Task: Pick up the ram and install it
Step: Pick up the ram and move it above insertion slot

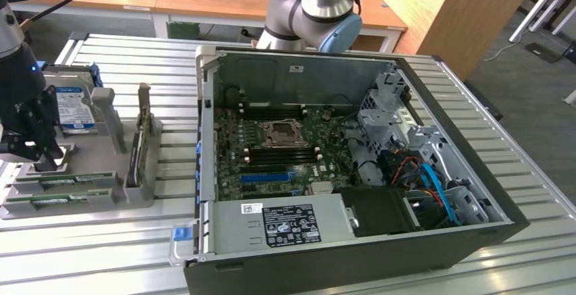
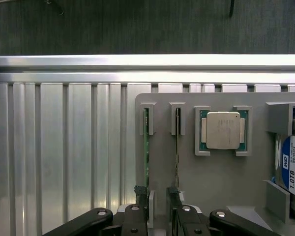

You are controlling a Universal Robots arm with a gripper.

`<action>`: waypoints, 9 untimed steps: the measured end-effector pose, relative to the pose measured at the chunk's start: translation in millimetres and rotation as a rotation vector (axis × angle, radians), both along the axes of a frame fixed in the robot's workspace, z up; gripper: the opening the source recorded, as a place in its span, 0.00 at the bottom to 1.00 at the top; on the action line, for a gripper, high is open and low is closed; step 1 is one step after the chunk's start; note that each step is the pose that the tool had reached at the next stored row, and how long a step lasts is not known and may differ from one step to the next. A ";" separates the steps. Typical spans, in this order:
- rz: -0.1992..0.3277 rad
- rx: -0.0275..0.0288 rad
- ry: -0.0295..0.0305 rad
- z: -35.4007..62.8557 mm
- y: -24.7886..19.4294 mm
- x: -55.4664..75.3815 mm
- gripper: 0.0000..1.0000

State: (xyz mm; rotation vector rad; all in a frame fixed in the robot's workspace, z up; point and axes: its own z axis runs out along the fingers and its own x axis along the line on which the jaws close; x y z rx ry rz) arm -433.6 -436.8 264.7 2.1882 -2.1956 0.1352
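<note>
Two ram sticks stand on edge in slots of a grey holder (image 2: 216,182); in the wrist view they are thin green lines, one ram (image 2: 146,147) beside the other ram (image 2: 177,147). My gripper (image 2: 158,199) is open just above the near ends of both sticks, one black finger (image 2: 140,196) over each. I cannot tell which stick lies between the fingers. Nothing is gripped. In the exterior view the gripper (image 1: 43,160) hangs low over the holder (image 1: 108,197) at the exterior view's left, with the ram sticks (image 1: 70,179) just below it.
A silver-topped processor (image 2: 223,130) and a blue-labelled hard drive (image 2: 291,169) also sit in the holder. The open computer case (image 1: 360,241) with its motherboard (image 1: 279,146) lies to the exterior view's right. A thin card (image 1: 142,133) stands upright in the holder, at the side nearest the case.
</note>
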 end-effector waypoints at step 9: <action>0.000 0.0183 -0.0001 0.0 -0.5 0.0 0.30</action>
